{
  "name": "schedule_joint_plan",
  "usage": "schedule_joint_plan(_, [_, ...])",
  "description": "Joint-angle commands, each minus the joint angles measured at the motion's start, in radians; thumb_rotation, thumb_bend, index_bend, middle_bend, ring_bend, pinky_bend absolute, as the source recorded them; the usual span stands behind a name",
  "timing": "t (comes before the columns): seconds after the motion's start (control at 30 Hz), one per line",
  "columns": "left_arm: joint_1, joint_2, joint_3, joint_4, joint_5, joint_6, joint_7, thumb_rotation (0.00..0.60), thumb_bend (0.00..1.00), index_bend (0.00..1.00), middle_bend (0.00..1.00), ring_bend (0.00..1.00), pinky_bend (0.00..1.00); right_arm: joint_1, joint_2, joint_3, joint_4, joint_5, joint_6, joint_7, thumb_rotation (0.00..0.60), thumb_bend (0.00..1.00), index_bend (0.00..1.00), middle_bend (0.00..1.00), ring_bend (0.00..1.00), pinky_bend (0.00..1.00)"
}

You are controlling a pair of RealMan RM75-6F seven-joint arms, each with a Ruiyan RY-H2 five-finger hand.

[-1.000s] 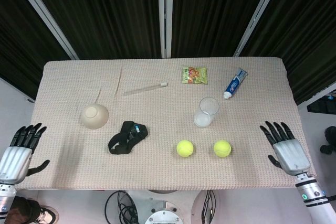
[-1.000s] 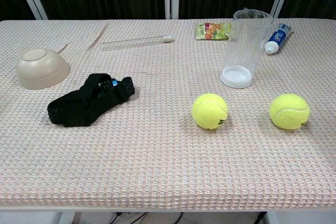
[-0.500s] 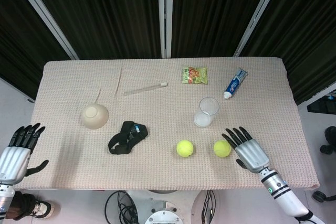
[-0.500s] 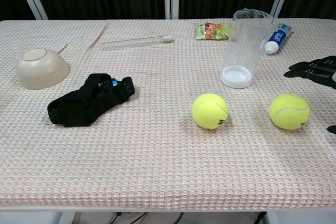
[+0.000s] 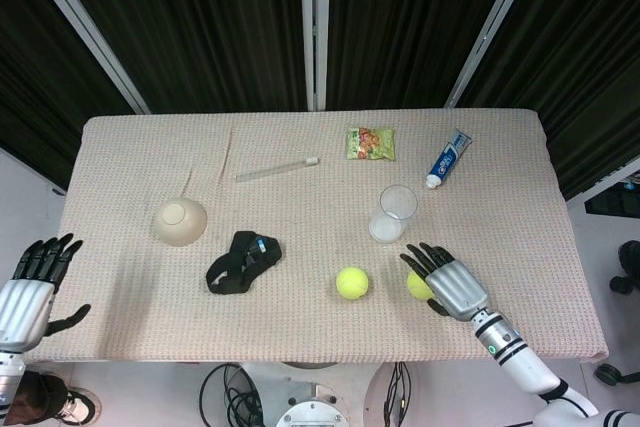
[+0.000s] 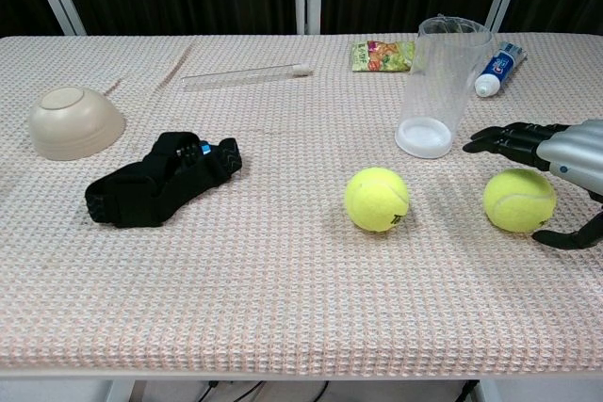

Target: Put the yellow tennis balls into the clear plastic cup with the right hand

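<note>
Two yellow tennis balls lie near the table's front edge: one (image 5: 351, 282) (image 6: 377, 199) in the middle, the other (image 5: 416, 284) (image 6: 518, 200) to its right. The clear plastic cup (image 5: 394, 214) (image 6: 441, 85) stands upright just behind them. My right hand (image 5: 447, 282) (image 6: 556, 157) is down around the right ball with its fingers spread, partly covering it in the head view, thumb below it in the chest view. It holds nothing. My left hand (image 5: 28, 288) stays open off the table's left front corner.
An upturned beige bowl (image 5: 180, 221), a black strap (image 5: 241, 261), a clear tube (image 5: 277, 168), a snack packet (image 5: 370, 142) and a toothpaste tube (image 5: 448, 158) lie on the cloth-covered table (image 5: 120, 167).
My right hand has swept left from the table's right edge and now sits around the right ball. The balls, the cup and my left hand have stayed in place.
</note>
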Motion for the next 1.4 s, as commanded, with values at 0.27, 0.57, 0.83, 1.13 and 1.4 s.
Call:
schedule_joint_plan(0.27, [0.003, 0.001, -0.002, 0.005, 0.002, 0.008, -0.015, 0.600, 0.18, 0.01, 0.00, 0.00, 0.00, 0.009, -0.010, -0.014, 0.020, -0.031, 0.039, 0.037, 0.600, 0.32, 0.51, 0.42, 0.39, 0.60])
schedule_joint_plan(0.57, [0.003, 0.002, 0.000, 0.001, 0.002, 0.006, -0.014, 0.600, 0.18, 0.01, 0.00, 0.00, 0.00, -0.004, 0.079, 0.051, -0.060, -0.113, 0.249, 0.118, 0.600, 0.33, 0.57, 0.46, 0.43, 0.63])
schedule_joint_plan(0.83, [0.004, 0.003, -0.001, -0.002, 0.003, 0.009, -0.011, 0.600, 0.18, 0.01, 0.00, 0.00, 0.00, 0.062, 0.124, 0.183, -0.124, -0.131, 0.334, 0.163, 0.600, 0.32, 0.57, 0.43, 0.43, 0.63])
schedule_joint_plan(1.13, [0.006, 0.008, 0.000, -0.001, 0.005, 0.013, -0.021, 0.600, 0.18, 0.01, 0.00, 0.00, 0.00, 0.168, 0.085, 0.254, -0.083, 0.015, 0.171, 0.006, 0.600, 0.32, 0.56, 0.43, 0.43, 0.63])
schedule_joint_plan(1.4, [0.007, 0.011, -0.001, -0.001, 0.003, 0.013, -0.030, 0.600, 0.17, 0.01, 0.00, 0.00, 0.00, 0.209, 0.023, 0.251, -0.020, 0.082, 0.121, -0.013, 0.600, 0.33, 0.56, 0.42, 0.41, 0.60])
